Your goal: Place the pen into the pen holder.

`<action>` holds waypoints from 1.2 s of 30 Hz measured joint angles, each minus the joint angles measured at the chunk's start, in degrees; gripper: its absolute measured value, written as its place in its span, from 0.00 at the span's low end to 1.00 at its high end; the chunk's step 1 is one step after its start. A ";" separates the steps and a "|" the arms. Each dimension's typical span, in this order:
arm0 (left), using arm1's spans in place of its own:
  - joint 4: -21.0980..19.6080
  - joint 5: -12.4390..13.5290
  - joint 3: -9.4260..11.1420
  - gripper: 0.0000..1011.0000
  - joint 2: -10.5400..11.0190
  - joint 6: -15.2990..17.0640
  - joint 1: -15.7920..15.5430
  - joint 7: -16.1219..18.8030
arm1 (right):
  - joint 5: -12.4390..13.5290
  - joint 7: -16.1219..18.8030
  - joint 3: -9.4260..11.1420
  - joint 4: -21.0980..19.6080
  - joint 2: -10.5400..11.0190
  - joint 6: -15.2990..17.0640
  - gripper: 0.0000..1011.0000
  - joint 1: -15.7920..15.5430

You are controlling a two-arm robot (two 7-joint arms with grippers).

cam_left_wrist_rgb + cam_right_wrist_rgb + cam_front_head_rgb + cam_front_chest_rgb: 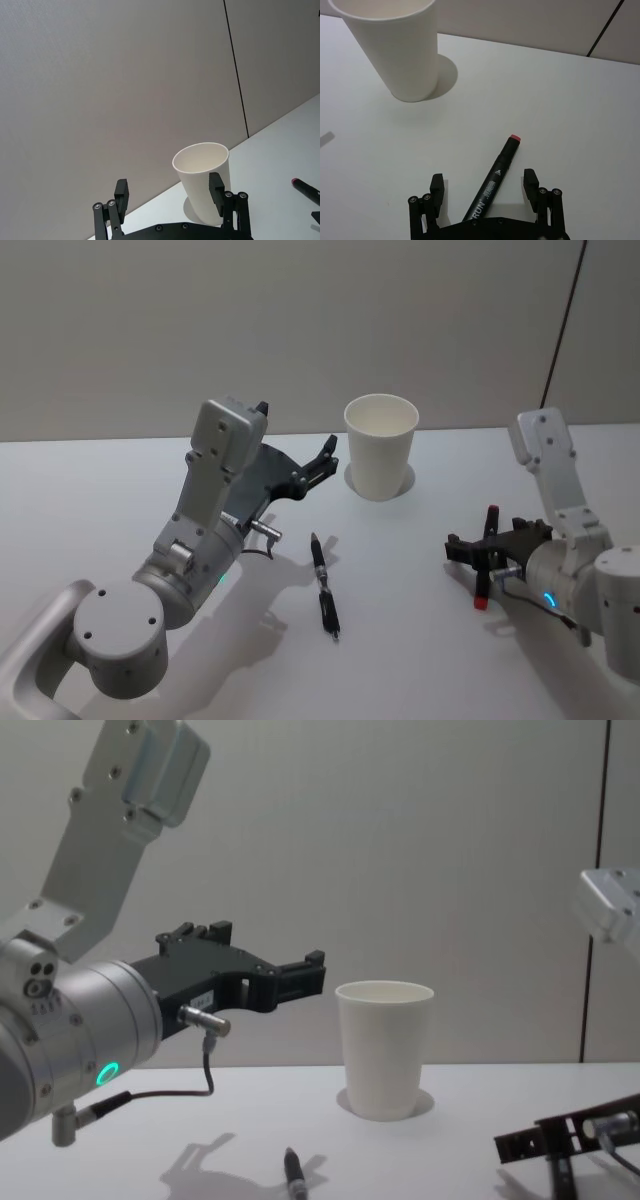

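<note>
The pen holder, a white paper cup (380, 445) (383, 1045) (202, 177) (402, 47), stands upright at the back of the table. A slim black pen (324, 585) (293, 1170) lies flat in front of it, touched by nothing. A black marker pen with red ends (486, 560) (496, 177) (305, 187) lies to the right. My right gripper (490, 540) (484, 181) (540, 1145) hangs low over the marker, open, one finger on each side and apart from it. My left gripper (318, 465) (169, 187) (300, 970) is raised, open and holding nothing, left of the cup at rim height.
The white table (420, 640) meets a plain grey wall (300, 320) just behind the cup. A dark seam (562, 325) runs down the wall at the right.
</note>
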 joint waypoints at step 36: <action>0.00 0.00 0.00 0.99 0.00 0.00 0.00 0.00 | 0.38 0.46 1.15 1.20 -0.89 0.16 0.74 -0.51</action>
